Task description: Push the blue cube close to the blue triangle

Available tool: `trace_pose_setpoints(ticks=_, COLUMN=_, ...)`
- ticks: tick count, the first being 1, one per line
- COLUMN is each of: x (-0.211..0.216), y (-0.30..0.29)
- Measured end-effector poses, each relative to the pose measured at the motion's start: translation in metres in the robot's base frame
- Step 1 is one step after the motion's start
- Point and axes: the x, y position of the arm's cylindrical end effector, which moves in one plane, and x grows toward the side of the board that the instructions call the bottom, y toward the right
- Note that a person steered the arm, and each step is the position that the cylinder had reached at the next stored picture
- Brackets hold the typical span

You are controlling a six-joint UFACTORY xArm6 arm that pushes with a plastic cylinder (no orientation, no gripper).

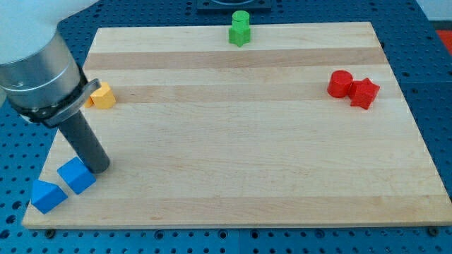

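The blue cube sits near the bottom-left corner of the bench, a small saturated-blue block turned slightly so that one corner faces the view's bottom. The blue triangle lies just beside it, toward the view's lower left, a wedge of the same blue resting very near the bench's left edge; the two do not touch. My tip stands on the board at the cube's right side, in contact with it or nearly so (the rod slants up and leftward into the grey arm housing). I carry no claw, only this rod, so nothing is clasped or spread.

Both blue blocks lie close to the left and bottom edges, with little board beyond the triangle. To the right the pale wood runs open across the middle and the whole lower right. An orange block rests near the left edge, partly behind my arm. A green block stands at the top edge, centre. A red cylinder and a red star-like block touch near the right edge.
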Motion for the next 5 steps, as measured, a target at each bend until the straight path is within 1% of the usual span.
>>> trace_pose_setpoints(ticks=1, x=0.0, y=-0.0099)
trace_pose_setpoints(ticks=5, x=0.0067, y=-0.0153)
